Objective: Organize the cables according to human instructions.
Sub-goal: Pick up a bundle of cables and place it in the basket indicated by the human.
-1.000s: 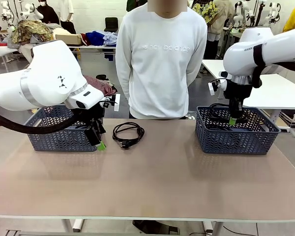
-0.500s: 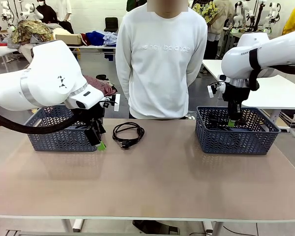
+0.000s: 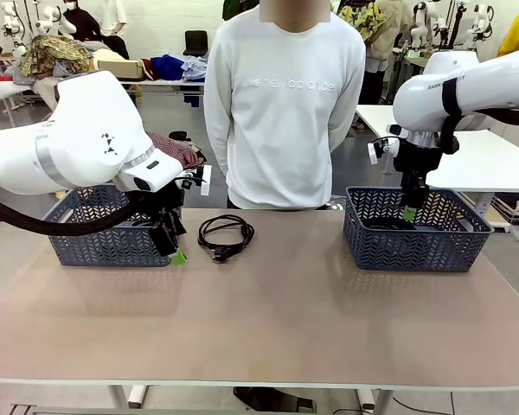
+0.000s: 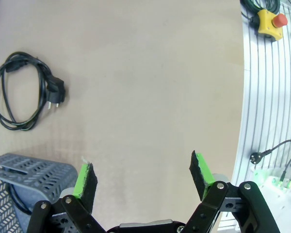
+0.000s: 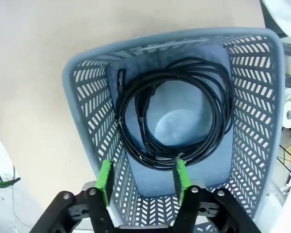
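One coiled black cable point(image 3: 225, 235) lies on the table between the two baskets, its plug point(image 4: 56, 93) at the coil's edge. My left gripper point(image 3: 176, 249) hangs open just left of it, beside the left basket point(image 3: 104, 233); in the left wrist view the left gripper point(image 4: 143, 175) has nothing between its green pads. My right gripper point(image 3: 409, 207) hovers open over the right basket point(image 3: 415, 235). In the right wrist view the right gripper point(image 5: 143, 177) is empty, and below it a coiled cable point(image 5: 184, 114) rests on the basket floor point(image 5: 174, 128).
A person in a white sweatshirt point(image 3: 284, 104) stands at the far edge, hands behind the back. A yellow emergency-stop button point(image 4: 269, 22) sits beyond the table's edge. A dark cord point(image 4: 17, 204) shows through the left basket's wall. Bare tabletop point(image 3: 268, 320) spans the front.
My right gripper has opened above the right basket, and a cable lies inside. The left arm and the cable on the table have not moved.
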`<state>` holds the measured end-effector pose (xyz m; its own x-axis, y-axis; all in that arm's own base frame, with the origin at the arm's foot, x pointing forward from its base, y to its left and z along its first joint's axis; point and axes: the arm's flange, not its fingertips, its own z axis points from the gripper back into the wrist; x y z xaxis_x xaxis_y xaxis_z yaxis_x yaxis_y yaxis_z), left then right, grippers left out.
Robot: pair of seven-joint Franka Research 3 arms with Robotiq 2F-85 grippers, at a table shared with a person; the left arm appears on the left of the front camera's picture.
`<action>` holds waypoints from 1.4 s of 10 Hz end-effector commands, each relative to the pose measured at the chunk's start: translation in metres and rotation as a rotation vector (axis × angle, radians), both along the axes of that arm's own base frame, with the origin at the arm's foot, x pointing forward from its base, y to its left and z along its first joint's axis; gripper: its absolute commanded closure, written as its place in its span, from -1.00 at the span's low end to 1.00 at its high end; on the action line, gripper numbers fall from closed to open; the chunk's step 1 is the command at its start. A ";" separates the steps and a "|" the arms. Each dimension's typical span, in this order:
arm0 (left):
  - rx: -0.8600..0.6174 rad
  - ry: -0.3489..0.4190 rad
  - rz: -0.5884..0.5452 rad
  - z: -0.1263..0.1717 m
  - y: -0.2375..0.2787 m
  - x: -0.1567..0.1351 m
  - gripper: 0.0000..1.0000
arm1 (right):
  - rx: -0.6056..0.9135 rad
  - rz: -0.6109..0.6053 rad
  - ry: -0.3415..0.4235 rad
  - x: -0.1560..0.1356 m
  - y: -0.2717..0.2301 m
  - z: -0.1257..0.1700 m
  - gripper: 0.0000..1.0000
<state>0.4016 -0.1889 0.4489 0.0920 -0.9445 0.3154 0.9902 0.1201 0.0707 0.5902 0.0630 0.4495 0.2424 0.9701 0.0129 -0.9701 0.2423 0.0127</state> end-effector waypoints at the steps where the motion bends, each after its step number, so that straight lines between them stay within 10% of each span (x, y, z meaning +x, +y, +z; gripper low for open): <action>1: 0.005 0.000 0.002 0.001 0.002 0.000 -1.00 | 0.022 -0.026 0.010 0.004 0.003 0.007 -0.80; 14: 0.005 0.000 0.002 0.001 0.002 0.000 -1.00 | 0.036 -0.068 -0.023 -0.001 0.013 0.010 -1.00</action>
<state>0.4016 -0.1889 0.4489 0.0920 -0.9445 0.3154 0.9902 0.1201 0.0707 0.5918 0.0678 0.4570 0.2664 0.9636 0.0201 -0.9638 0.2662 0.0160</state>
